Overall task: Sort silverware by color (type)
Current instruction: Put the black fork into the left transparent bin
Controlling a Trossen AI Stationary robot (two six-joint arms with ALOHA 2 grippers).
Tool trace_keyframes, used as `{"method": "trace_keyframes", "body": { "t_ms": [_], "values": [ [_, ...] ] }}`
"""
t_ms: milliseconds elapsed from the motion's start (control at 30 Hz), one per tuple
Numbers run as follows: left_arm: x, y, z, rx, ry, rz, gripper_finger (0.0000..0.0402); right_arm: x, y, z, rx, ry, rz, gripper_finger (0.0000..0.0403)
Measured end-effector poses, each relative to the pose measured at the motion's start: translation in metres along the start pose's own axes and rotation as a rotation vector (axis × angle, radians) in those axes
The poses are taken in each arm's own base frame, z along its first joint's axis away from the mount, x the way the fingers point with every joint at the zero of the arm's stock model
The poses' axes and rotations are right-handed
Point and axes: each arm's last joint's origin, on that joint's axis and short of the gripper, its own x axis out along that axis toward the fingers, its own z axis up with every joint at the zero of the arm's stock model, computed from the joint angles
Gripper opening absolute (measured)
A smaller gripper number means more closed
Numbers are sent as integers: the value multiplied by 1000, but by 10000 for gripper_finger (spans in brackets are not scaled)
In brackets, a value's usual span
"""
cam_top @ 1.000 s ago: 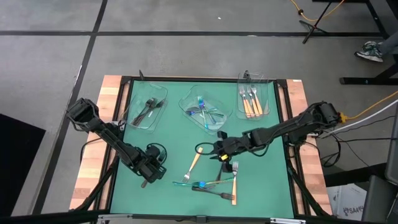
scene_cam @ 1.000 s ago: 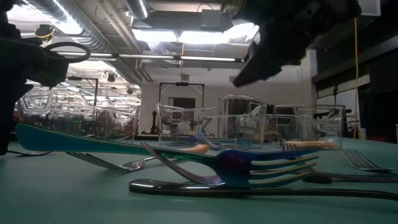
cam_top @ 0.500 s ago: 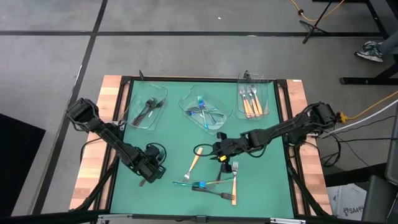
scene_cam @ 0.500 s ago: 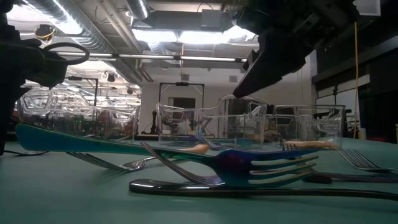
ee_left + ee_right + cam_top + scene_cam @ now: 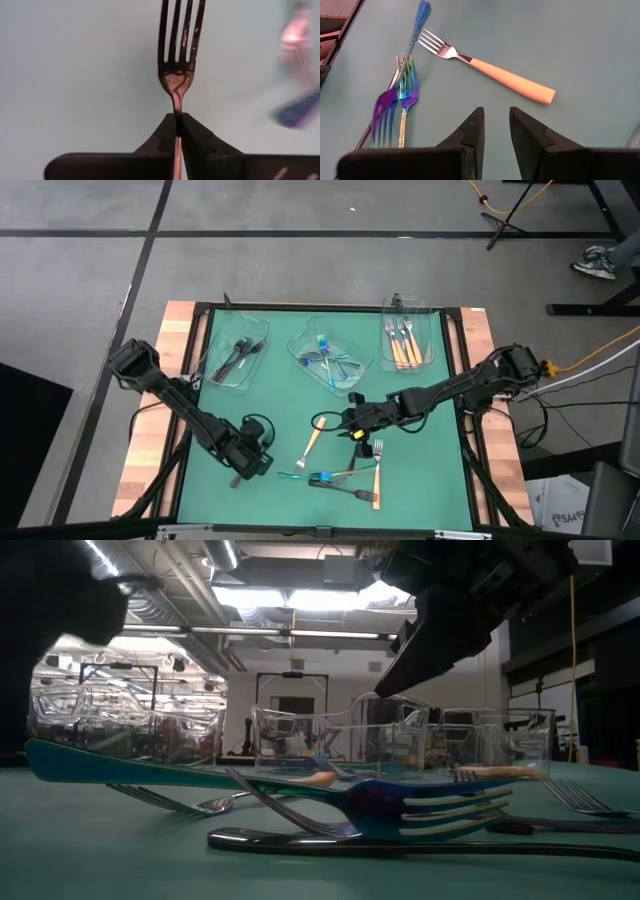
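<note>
Arms are seen reaching inward over the green tabletop (image 5: 420,480) from opposite sides. The left gripper (image 5: 177,121) is held low near the left front of the mat, and its fingers (image 5: 162,137) are clamped together on the neck of a dark fork (image 5: 178,65), tines pointing away from the wrist. The right gripper (image 5: 496,131) is extended from the right edge toward the mat's centre and is held above the surface; its fingers (image 5: 472,132) are set a little apart with nothing between them.

An orange-handled fork (image 5: 490,70) lies just beyond the right gripper, and two iridescent forks (image 5: 395,100) lie side by side near it, crossed by a blue handle. More loose silverware (image 5: 350,475) is heaped toward the front centre of the mat. Three clear trays stand along the far edge: the left tray (image 5: 215,370) holds dark pieces, the middle tray (image 5: 300,345) iridescent ones, the right tray (image 5: 430,330) orange-handled ones. Open mat is left between the left gripper and the left tray, and along the right front.
</note>
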Motion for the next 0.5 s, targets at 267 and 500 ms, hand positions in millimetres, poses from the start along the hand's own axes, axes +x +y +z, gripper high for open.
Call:
{"method": "trace_keyframes", "body": {
  "t_ms": [267,500],
  "values": [
    [-30,-40,19,101,-10,-142,6,0,0,0,0,0,0,81],
    [-56,-61,60,212,-74,-178,6,0,0,0,0,0,0,81]
  ]
}}
